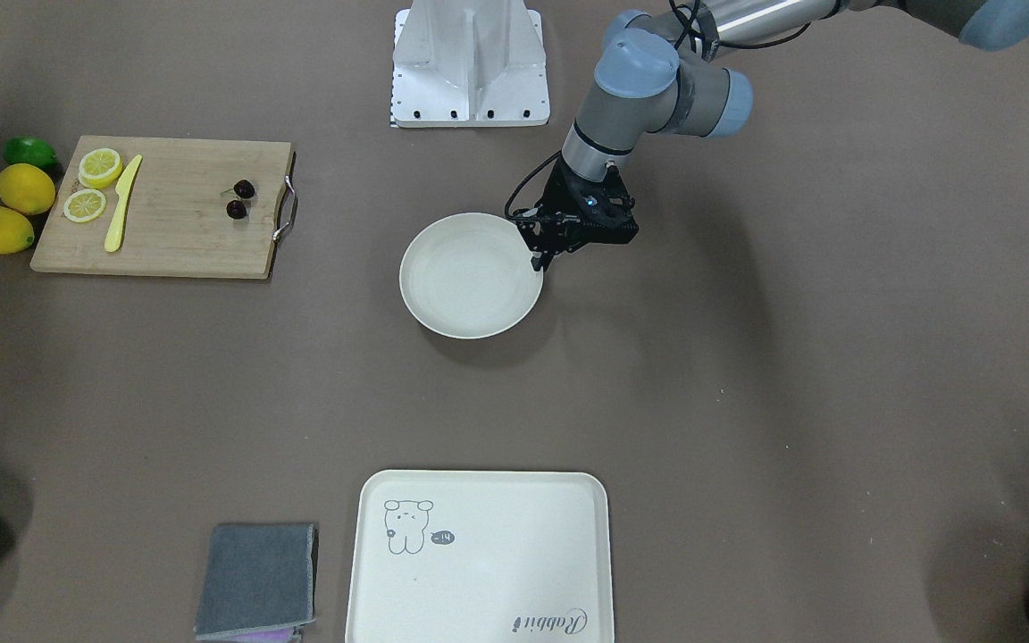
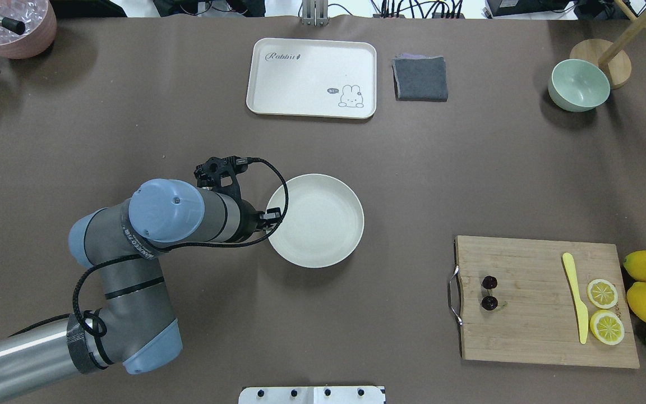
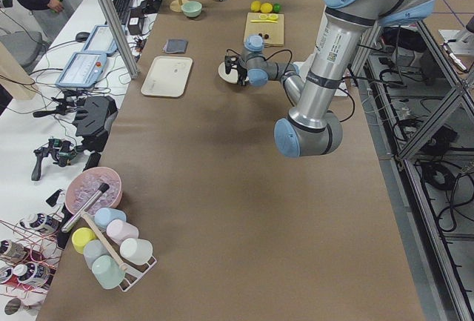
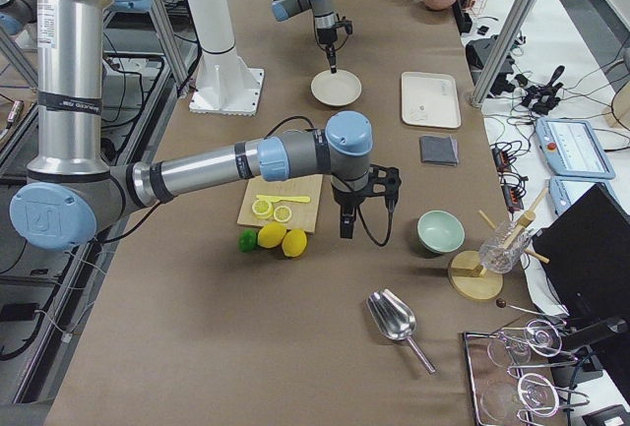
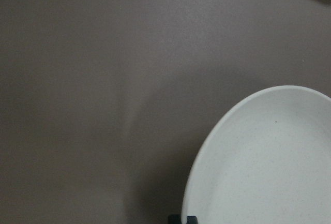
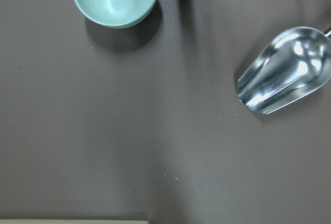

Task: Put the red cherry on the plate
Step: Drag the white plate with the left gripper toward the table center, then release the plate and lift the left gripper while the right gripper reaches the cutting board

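Cherry pair [image 1: 237, 209] lies parallel to board's [image 1: 175, 223] handle [image 1: 288, 207]; left claw [image 1: 539, 259] clenched on plate [image 1: 470, 279] rim.

a robotics lab: a robot arm [image 3: 331, 61] stands at a long table [image 3: 222, 210] with a brown cover, and beside it are teach pendants [image 3: 83, 67], loose cables [image 3: 443, 179] and an aluminium post [image 3: 112, 17].
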{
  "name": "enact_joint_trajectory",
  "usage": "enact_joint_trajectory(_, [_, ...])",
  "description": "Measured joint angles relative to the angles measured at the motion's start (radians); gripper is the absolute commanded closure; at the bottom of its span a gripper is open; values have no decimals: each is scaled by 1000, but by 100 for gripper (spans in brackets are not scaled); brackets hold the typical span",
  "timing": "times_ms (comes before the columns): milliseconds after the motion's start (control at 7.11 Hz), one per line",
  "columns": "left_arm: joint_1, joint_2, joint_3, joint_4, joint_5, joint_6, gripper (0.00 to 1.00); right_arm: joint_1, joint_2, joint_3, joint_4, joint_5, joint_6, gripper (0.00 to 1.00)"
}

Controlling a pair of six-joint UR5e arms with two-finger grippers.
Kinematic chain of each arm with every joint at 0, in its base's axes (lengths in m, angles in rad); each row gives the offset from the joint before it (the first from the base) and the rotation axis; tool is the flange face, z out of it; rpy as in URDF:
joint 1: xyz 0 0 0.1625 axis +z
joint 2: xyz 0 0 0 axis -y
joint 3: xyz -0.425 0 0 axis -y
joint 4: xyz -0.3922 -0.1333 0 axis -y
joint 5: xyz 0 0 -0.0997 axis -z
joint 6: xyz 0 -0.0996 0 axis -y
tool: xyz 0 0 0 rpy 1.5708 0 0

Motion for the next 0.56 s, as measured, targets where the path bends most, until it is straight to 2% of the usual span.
enact_joint_trajectory(563, [-1,-1,11,0,1,7,100,-231,81,97,8,-23,315,0])
